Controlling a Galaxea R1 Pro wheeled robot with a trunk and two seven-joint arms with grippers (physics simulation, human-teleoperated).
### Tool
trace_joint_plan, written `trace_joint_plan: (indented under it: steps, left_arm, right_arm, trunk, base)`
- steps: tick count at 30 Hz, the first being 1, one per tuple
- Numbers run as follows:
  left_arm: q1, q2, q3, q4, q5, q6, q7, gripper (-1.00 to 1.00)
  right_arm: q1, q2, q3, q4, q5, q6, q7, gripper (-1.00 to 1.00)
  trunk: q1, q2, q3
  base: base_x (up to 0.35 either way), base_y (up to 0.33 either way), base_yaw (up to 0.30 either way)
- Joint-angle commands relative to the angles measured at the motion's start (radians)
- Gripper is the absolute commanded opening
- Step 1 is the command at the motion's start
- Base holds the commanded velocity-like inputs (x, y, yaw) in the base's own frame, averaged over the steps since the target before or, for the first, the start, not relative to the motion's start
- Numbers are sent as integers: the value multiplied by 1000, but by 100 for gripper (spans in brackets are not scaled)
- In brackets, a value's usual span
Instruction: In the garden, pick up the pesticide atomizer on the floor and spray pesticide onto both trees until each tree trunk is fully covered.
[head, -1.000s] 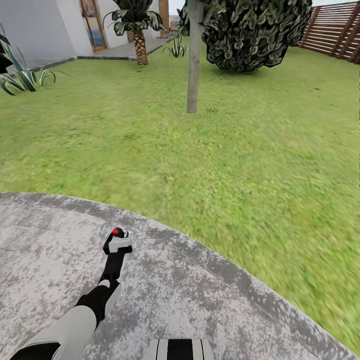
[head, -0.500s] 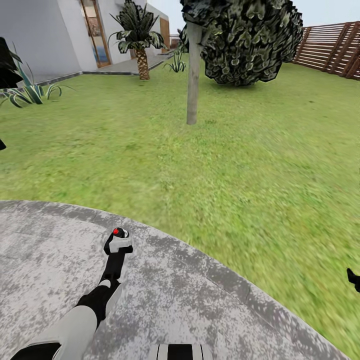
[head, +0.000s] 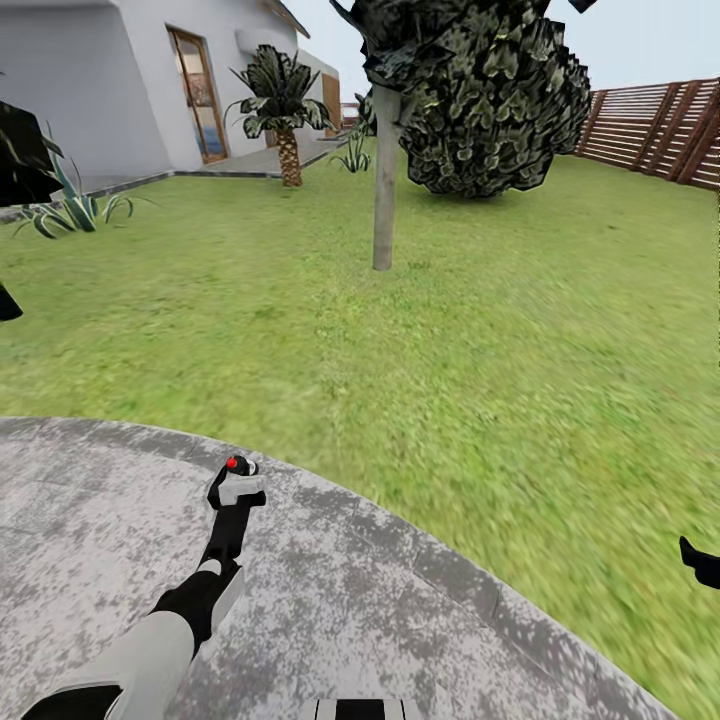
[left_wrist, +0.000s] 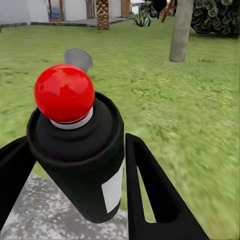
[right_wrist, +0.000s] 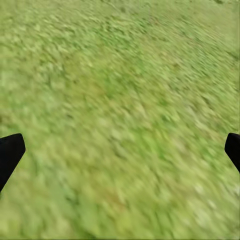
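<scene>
My left gripper (head: 236, 488) is shut on the pesticide atomizer (head: 238, 470), a small black bottle with a white label and a red tip, held over the stone paving. The left wrist view has the atomizer (left_wrist: 76, 150) upright between the two black fingers, its red tip pointing toward the lawn. One tree trunk (head: 384, 180) stands straight and grey-brown on the grass far ahead, and the same trunk (left_wrist: 181, 30) rises beyond the bottle. At the head view's right edge my right gripper (head: 702, 562) shows partly. It (right_wrist: 120, 150) is open over grass, holding nothing.
I stand on a curved grey stone pad (head: 400, 620) bordering a wide lawn (head: 500, 350). A large dark leafy mass (head: 490, 100) sits behind the trunk. A palm (head: 283, 110), a white house (head: 90, 90), a spiky plant (head: 70, 205) and a wooden fence (head: 650, 125) lie further off.
The head view has tilted upward, so the scene sits lower and more sky shows. My right gripper has come into view at the right edge. The left gripper still holds the atomizer.
</scene>
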Motion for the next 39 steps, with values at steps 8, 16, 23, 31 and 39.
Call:
trace_joint_plan:
  steps: [8,16,23,31,39]
  left_arm:
    - [0,0,0,0,0,0,0,-100]
    - [0,0,0,1,0,0,0,-100]
    - [0,0,0,2,0,0,0,-100]
    - [0,-11,0,2,0,1,0,-100]
    - [0,-47,6,36,-1,2,0,-100]
  right_arm:
    - [0,-1,-1,2,1,-3,-3,100]
    - [0,0,0,4,1,-4,-6,100]
    - [0,0,0,8,2,-4,-36,100]
    - [0,1,-1,15,1,-30,-40,100]
    - [0,30,2,42,0,-91,-40,100]
  trunk:
    - [-4,2,31]
    - [-7,4,62]
    - [-10,5,89]
    - [-14,7,120]
    - [-18,9,151]
  base:
    - [0,0,0]
    - [0,0,0]
    - [0,0,0]
    - [0,0,0]
    - [0,0,0]
